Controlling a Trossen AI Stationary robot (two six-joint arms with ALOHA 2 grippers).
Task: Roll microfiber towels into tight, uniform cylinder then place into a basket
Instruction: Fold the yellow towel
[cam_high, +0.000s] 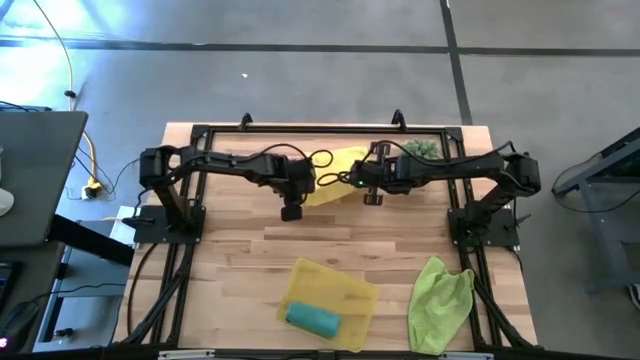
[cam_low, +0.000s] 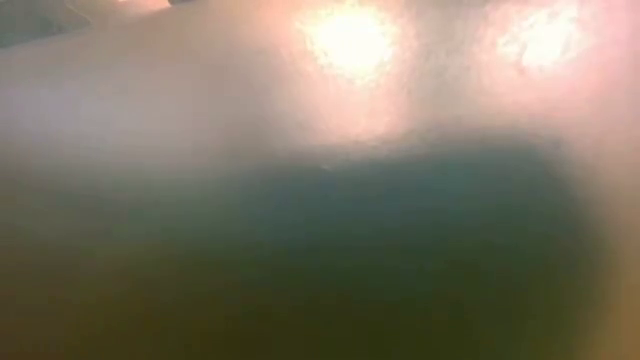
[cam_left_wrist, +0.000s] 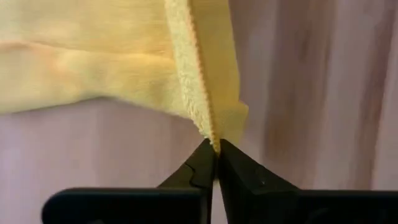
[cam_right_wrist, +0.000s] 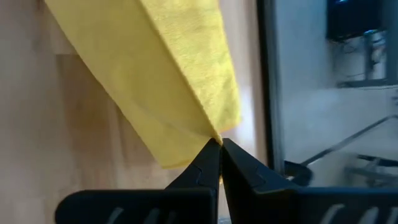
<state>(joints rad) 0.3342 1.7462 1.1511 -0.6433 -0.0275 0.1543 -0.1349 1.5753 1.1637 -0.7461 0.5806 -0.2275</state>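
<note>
Step in hand: yellow towel (cam_high: 335, 170), upper centre of high view, pinched at corners by left gripper (cam_left_wrist: 214, 149) and right gripper (cam_right_wrist: 219, 144), both clamped on cloth. Next: lay flat, roll. Teal towel (cam_high: 312, 318) sits rolled in basket (cam_high: 345, 283); lime towel (cam_high: 440, 300) lower right. Wooden table (cam_high: 240, 250), grey floor (cam_high: 300, 60).

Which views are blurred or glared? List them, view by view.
Low view: wholly blurred, two glare blooms at the top, nothing identifiable. High view: sharp, glare on the floor at upper left. Left wrist view: yellow towel soft-focused, wood smeared. Right wrist view: towel weave crisp, background beyond the table hazy.
</note>
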